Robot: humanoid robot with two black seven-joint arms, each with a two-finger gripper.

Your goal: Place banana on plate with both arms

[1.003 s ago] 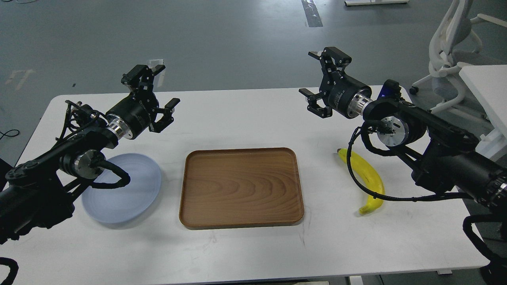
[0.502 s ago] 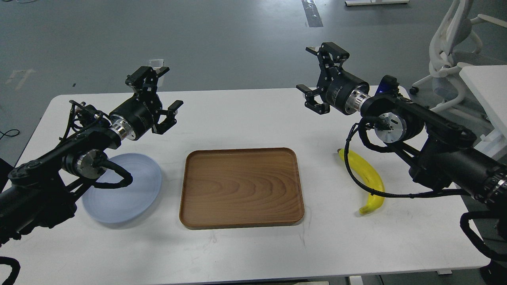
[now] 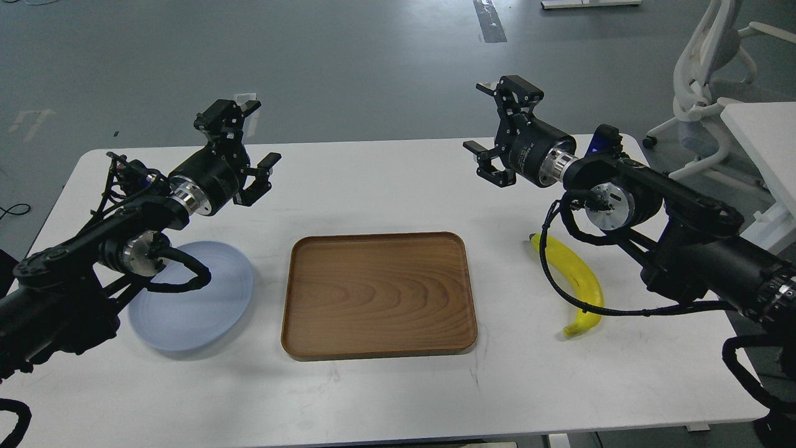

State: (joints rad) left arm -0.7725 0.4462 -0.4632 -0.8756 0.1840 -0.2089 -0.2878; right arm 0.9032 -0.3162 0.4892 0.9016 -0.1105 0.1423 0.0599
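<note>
The yellow banana (image 3: 577, 283) lies on the white table at the right, partly crossed by a black cable of my right arm. The pale blue-grey plate (image 3: 199, 298) sits at the left, its left part hidden behind my left arm. My left gripper (image 3: 247, 142) is open and empty, held in the air above the table behind the plate. My right gripper (image 3: 490, 119) is open and empty, raised above the table's far side, up and left of the banana.
A rectangular brown wooden tray (image 3: 379, 294) lies between plate and banana. The white table (image 3: 385, 398) ends close to the front. A white office chair (image 3: 709, 81) and another white desk (image 3: 765, 143) stand at the right.
Both grippers have shifted slightly left and stay raised and open. The right gripper has drifted further from above the banana. Banana, plate and tray have not moved.
</note>
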